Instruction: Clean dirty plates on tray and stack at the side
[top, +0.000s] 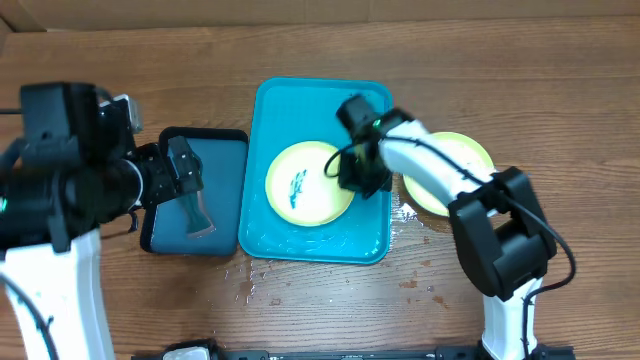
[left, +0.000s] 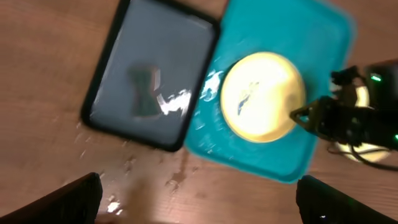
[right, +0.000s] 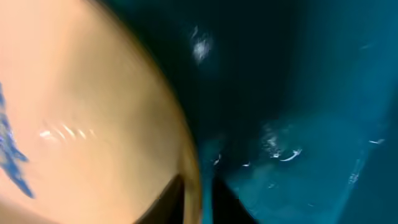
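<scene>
A yellow-green-rimmed plate (top: 305, 190) with a blue-green scribble lies in the cyan tray (top: 300, 100). My right gripper (top: 360, 175) is shut on the plate's right rim, one finger on each side of it (right: 199, 199). The plate (right: 81, 112) and wet tray floor (right: 298, 93) fill the right wrist view. A second yellow-green plate (top: 465, 155) sits on the table right of the tray, partly under my right arm. My left gripper (top: 185, 170) hangs open and empty over the black tray, fingers wide apart (left: 199, 199). The light blue plate is out of view.
A smaller black tray (top: 220, 160) sits left of the cyan tray and holds a grey object (top: 200, 215), also seen in the left wrist view (left: 144, 90). Water spots lie on the wooden table by the trays (left: 177, 180).
</scene>
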